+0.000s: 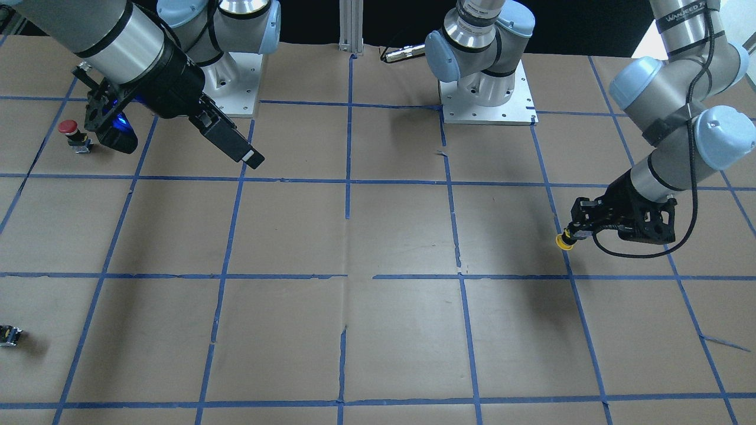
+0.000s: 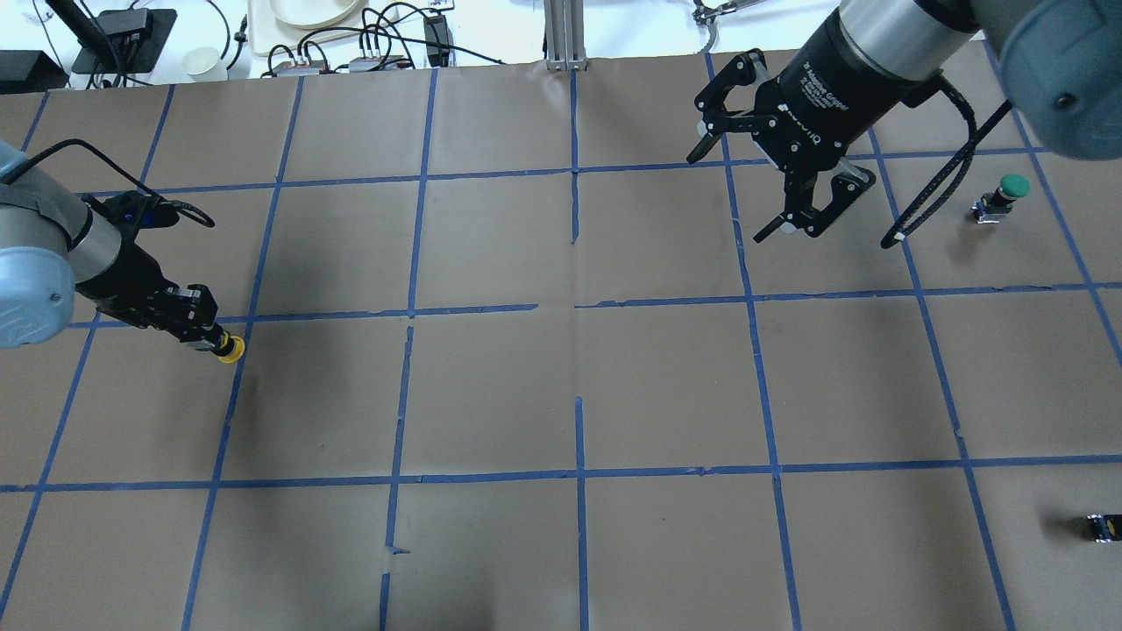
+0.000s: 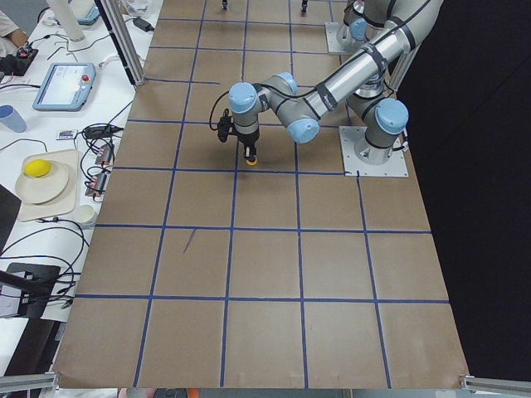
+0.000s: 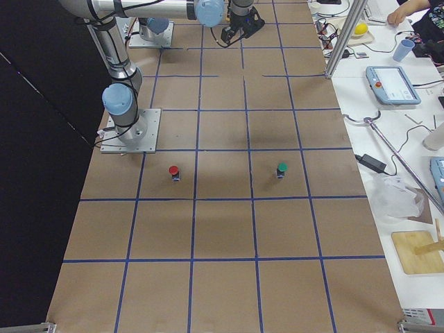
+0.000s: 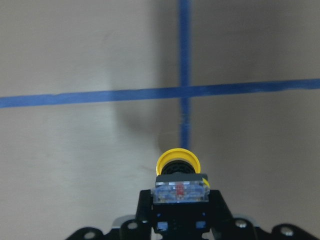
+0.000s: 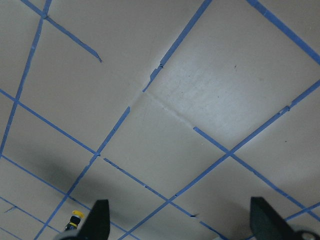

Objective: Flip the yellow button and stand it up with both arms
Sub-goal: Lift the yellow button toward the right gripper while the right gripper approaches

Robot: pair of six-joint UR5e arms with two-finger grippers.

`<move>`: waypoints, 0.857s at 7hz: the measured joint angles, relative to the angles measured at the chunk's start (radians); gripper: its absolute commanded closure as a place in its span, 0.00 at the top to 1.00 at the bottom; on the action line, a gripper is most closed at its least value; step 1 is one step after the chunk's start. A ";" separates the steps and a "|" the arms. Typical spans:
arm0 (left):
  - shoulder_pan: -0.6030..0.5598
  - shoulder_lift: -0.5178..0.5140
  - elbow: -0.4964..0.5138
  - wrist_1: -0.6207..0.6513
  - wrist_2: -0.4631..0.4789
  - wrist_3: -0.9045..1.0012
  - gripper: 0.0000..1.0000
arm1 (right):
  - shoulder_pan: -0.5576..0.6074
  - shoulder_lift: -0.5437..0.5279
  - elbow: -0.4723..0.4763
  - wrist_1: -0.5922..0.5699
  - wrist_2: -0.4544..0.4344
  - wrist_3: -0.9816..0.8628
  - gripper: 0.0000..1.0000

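Observation:
My left gripper (image 2: pixel 210 337) is shut on the black-and-grey body of the yellow button (image 2: pixel 230 350), with the yellow cap sticking out past the fingertips toward the table. The left wrist view shows the cap (image 5: pixel 178 161) low over a blue tape crossing; I cannot tell if it touches. The button also shows in the front view (image 1: pixel 564 241) and the left view (image 3: pixel 250 161). My right gripper (image 2: pixel 732 197) is open and empty, high over the table's far right part, well away from the button. It also shows in the front view (image 1: pixel 189 150) and in its wrist view (image 6: pixel 181 220).
A red-capped button (image 1: pixel 69 131) stands beside the right gripper. A green-capped button (image 2: pixel 1008 188) stands at the far right. The red-capped button's body shows at the right edge of the top view. Brown paper with a blue tape grid (image 2: pixel 578 307) covers the table.

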 measured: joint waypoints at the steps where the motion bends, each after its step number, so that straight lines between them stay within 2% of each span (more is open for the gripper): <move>1: -0.036 0.032 0.001 -0.027 -0.120 0.005 0.16 | -0.001 0.007 0.001 -0.001 0.045 0.054 1.00; 3: -0.110 0.074 -0.006 -0.043 -0.391 -0.015 0.15 | -0.005 0.022 0.006 -0.002 0.141 0.144 1.00; 6: -0.213 0.137 -0.011 -0.018 -0.741 -0.258 0.11 | -0.024 0.035 0.013 -0.003 0.228 0.244 1.00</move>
